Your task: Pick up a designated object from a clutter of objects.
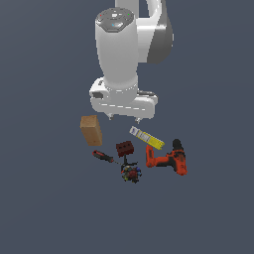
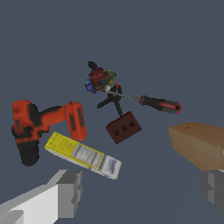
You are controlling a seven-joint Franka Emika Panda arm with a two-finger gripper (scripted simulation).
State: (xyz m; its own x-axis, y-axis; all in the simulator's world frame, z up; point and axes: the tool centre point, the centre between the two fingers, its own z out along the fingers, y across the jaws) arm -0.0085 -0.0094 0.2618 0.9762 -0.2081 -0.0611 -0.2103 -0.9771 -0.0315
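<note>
The designated object, a small dark red-brown block point(image 1: 125, 148) with round holes in one face point(image 2: 124, 127), lies in the middle of the clutter of objects. Around it are a tan box point(image 1: 91, 130), a red-handled screwdriver point(image 1: 102, 156), a yellow-white bar point(image 1: 147, 138), an orange drill point(image 1: 167, 158) and a dark multicoloured ball point(image 1: 131, 173). My gripper point(image 1: 124, 119) hangs open above the group, a short way behind the block, touching nothing. In the wrist view its grey fingers point(image 2: 65, 192) are spread wide with nothing between them.
A small black clamp-like piece point(image 2: 111, 100) lies between the ball point(image 2: 99, 81) and the block. The tan box point(image 2: 199, 144) sits close to one finger, and the bar point(image 2: 83, 155) and drill point(image 2: 43, 124) close to the other. The items rest on a plain dark grey floor.
</note>
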